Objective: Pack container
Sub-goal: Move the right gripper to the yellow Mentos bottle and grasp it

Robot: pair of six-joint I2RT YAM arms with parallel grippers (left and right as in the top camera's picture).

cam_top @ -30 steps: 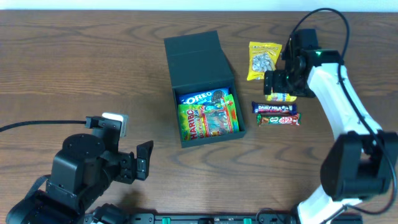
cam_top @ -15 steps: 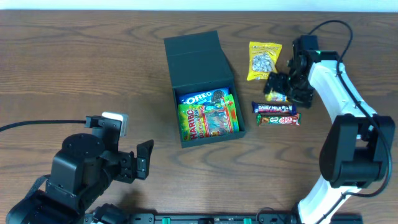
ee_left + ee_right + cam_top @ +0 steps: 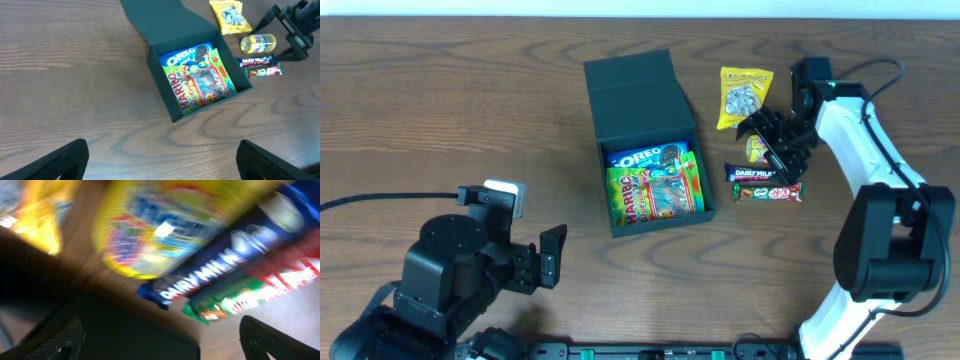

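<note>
The dark container (image 3: 642,95) lies open at table centre with its flap lid folded back; an Oreo pack (image 3: 645,157) and a Haribo bag (image 3: 655,190) lie inside. It also shows in the left wrist view (image 3: 172,27). My right gripper (image 3: 772,150) is open, tilted over a small yellow packet (image 3: 757,150), which lies loose on the table between the fingers. The right wrist view is blurred: the yellow packet (image 3: 165,225), a Dairy Milk bar (image 3: 220,272). My left gripper (image 3: 552,258) is open and empty, high above the table at the front left.
A yellow snack bag (image 3: 743,97) lies right of the container. A Dairy Milk bar (image 3: 763,173) and a red-green bar (image 3: 767,192) lie side by side below the yellow packet.
My right gripper has swung round and tilted over the small yellow packet, which now shows between its open fingers. The left arm has not moved.
</note>
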